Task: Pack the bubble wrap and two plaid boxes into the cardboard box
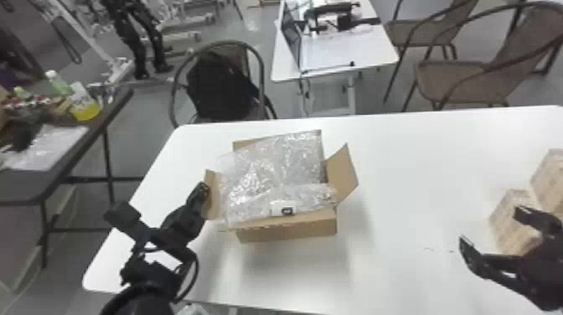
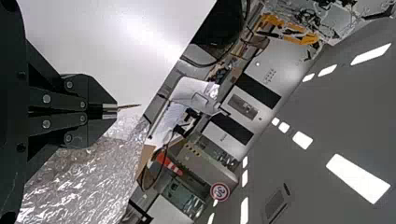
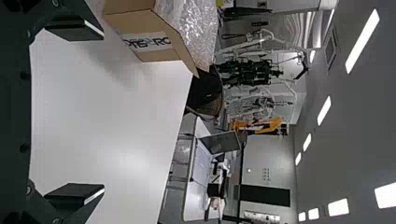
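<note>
Behind the right gripper (image 1: pixel 491 227), one plaid box (image 1: pixel 507 209) is partly hidden by it; another plaid box (image 1: pixel 552 180) is cut off by the head view's edge. Beside the left gripper (image 1: pixel 204 188), bubble wrap (image 1: pixel 272 176) hides most of the cardboard box's (image 1: pixel 289 232) inside.

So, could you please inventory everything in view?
Worktable: one, white, foreground
Cardboard box: one, brown, worktable's left half
Bubble wrap: one mass, clear, in and over the cardboard box
Plaid boxes: two, tan, worktable's right end
Chairs: three, brown, beyond the worktable
Desk: one, white, beyond the worktable
Laptop: one, dark, on the desk
Side table: one, dark, far left
Bottles: two or more, green and yellow, on the side table
Left gripper: one, black, closed on the box's left flap
Right gripper: one, black, open by the plaid boxes
</note>
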Motion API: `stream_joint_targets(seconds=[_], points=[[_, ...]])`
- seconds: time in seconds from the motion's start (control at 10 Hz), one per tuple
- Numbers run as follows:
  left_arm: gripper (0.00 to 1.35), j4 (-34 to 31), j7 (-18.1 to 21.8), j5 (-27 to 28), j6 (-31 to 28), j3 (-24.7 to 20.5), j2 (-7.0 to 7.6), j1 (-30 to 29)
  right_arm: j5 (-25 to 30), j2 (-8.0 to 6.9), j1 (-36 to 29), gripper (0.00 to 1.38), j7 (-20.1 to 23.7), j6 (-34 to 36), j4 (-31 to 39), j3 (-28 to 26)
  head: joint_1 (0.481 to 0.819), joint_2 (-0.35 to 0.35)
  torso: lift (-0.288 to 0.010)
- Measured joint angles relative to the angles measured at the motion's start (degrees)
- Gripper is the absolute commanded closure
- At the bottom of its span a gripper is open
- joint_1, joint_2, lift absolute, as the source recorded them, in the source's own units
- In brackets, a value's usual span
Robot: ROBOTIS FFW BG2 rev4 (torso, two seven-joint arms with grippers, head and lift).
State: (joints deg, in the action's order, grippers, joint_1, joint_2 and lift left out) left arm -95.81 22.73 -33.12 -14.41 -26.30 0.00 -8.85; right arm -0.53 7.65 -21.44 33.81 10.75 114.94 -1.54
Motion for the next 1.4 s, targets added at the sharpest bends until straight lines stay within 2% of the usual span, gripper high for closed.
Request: stream_joint_targets(seconds=[0.1, 0.3, 0.4, 0.5, 0.6, 0.7, 0.8, 1.0, 1.4], points=[[1.22, 0.0, 0.0, 0.0, 0.0, -0.1, 0.00, 0.0, 0.1, -0.09, -2.1, 0.15, 0.9, -0.3, 0.9, -1.0, 0.695, 0.271, -0.108], [1.22, 0.0, 0.0, 0.6, 0.0, -0.6, 0.00, -0.4, 0.5, -0.74, -6.1, 0.15, 8.0, -0.2, 2.8, -5.5, 0.695, 0.272, -0.108], [1.22, 0.0, 0.0, 0.8, -0.1, -1.0, 0.00, -0.7, 0.8, -1.60, -8.3, 0.15, 10.4, 0.6, 4.0, -9.0, 0.695, 0.263, -0.108], [1.22, -0.1, -0.1, 0.8, 0.0, -1.4, 0.00, -1.1, 2.1, -2.96, -9.3, 0.15, 13.1, 1.5, 4.6, -12.1, 0.695, 0.246, -0.108], [1.22, -0.1, -0.1, 0.7, 0.3, -1.8, 0.00, -1.3, 4.7, -5.32, -9.4, 0.15, 16.5, 2.0, 4.6, -15.8, 0.695, 0.226, -0.108], [1.22, -0.1, -0.1, 0.6, 0.3, -2.1, 0.00, -1.1, 7.9, -7.04, -8.4, 0.15, 19.5, 1.8, 3.8, -19.8, 0.695, 0.201, -0.108], [1.22, 0.0, -0.1, 0.6, 0.5, -2.1, 0.00, -1.0, 9.6, -7.37, -7.2, 0.15, 19.6, 0.9, 2.3, -21.9, 0.695, 0.168, -0.108], [1.22, 0.0, -0.1, 0.4, 0.7, -1.9, 0.00, -1.0, 9.9, -7.48, -4.5, 0.15, 17.5, -1.9, -2.6, -22.8, 0.695, 0.143, -0.108], [1.22, 0.7, -0.1, -0.1, 1.7, -1.5, 0.00, -1.0, 9.8, -7.48, 0.4, 0.15, 14.9, -6.6, -12.8, -19.7, 0.695, 0.153, -0.108]])
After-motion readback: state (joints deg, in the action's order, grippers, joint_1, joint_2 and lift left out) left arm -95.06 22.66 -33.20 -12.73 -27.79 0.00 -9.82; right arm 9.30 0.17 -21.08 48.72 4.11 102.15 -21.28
